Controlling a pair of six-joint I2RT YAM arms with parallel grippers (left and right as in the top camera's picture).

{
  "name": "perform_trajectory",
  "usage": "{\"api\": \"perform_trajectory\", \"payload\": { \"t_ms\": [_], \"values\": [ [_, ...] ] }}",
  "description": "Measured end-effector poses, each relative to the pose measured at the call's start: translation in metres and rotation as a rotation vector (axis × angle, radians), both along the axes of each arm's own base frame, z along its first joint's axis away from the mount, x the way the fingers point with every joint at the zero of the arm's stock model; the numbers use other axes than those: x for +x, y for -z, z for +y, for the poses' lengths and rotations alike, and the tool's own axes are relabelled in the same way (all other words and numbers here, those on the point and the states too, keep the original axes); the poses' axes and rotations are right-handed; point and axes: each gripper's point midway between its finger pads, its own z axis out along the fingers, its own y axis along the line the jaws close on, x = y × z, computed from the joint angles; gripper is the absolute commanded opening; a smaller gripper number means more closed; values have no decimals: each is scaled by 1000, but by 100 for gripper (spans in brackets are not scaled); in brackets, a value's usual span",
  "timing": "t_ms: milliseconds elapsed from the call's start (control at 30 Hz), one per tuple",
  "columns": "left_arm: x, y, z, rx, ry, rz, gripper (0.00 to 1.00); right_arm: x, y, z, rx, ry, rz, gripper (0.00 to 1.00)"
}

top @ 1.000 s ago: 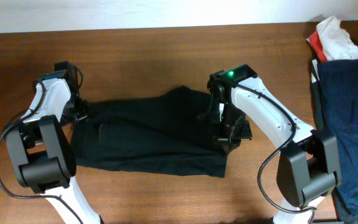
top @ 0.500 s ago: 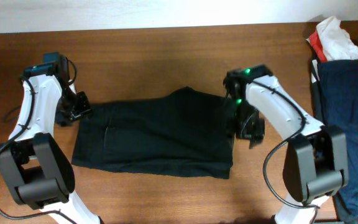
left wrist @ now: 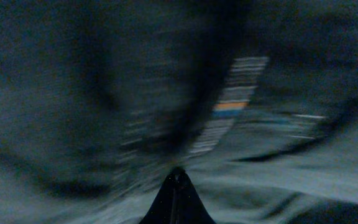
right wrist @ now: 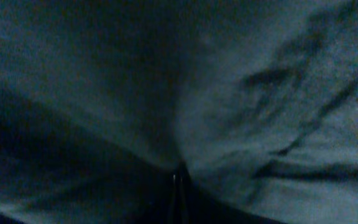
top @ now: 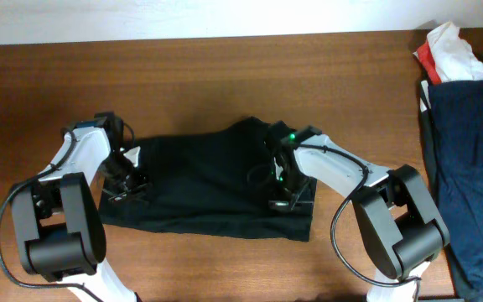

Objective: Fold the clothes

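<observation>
A black garment (top: 208, 180) lies spread flat across the middle of the wooden table (top: 225, 75). My left gripper (top: 122, 183) is down on its left end, beside a small white label (top: 132, 155). In the left wrist view its fingers (left wrist: 178, 177) meet in a point, and dark cloth (left wrist: 104, 93) creases toward them, with a striped label (left wrist: 235, 106) just beyond. My right gripper (top: 279, 200) rests on the garment's right part. In the right wrist view its fingers (right wrist: 179, 171) are together, with folds of cloth (right wrist: 260, 93) converging on the tip.
A dark blue garment (top: 468, 151) hangs along the table's right edge. A white and red bundle of cloth (top: 451, 50) sits at the back right corner. Bare wood runs along the far side and the front.
Both grippers came in from beyond the garment's ends onto the cloth and the left one closed. The left one moved right and nearer, the right one moved left. The garment's left edge shifted slightly.
</observation>
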Motion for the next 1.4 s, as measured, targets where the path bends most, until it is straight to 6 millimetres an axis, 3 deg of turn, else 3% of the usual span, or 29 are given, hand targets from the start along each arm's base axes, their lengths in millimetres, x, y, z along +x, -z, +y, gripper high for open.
{"api": "perform_trajectory", "payload": {
  "t_ms": [200,300,333,367,433,467,533,600,700,800,933,967,1033,1067,1133,1200,1233,1400],
  "values": [
    [-28,7,45,113,-196,109,1,-11,8,-11,-15,79,50,4],
    [-43,-5,71,229,-249,183,1,-19,-2,-50,-163,135,122,4],
    [-37,-12,78,257,-250,166,16,-10,-9,-68,-228,151,113,9],
    [-17,-27,87,290,-260,99,56,7,-21,-79,-266,168,81,35],
    [7,-49,97,321,-278,-11,94,42,-49,-92,-294,202,-1,91],
    [29,-63,99,310,-276,-117,99,58,-62,-95,-289,220,-50,98],
    [53,-76,94,255,-245,-236,99,79,-81,-100,-280,245,-113,99],
    [65,-75,88,206,-190,-286,99,92,-93,-106,-269,268,-150,99],
    [78,-70,88,171,-133,-336,99,94,-94,-113,-262,254,-151,99],
    [77,-31,86,28,-70,-286,99,95,-94,-115,-254,229,-152,99],
    [76,-2,63,-172,3,-265,99,96,-94,-115,-250,220,-155,99],
    [77,-3,59,-196,15,-274,97,96,-94,-115,-250,216,-156,99],
    [76,-6,48,-271,43,-290,82,96,-94,-114,-247,210,-156,99],
    [75,-5,44,-295,56,-290,66,96,-94,-114,-245,208,-156,99],
    [74,-3,36,-329,81,-285,44,96,-94,-114,-244,209,-159,99],
    [72,1,32,-313,90,-261,11,98,-94,-114,-241,209,-166,99],
    [70,4,33,-291,85,-241,1,98,-94,-114,-241,208,-167,99],
    [52,14,61,-62,-45,-72,1,98,-94,-113,-241,207,-166,99]
  ]
}}
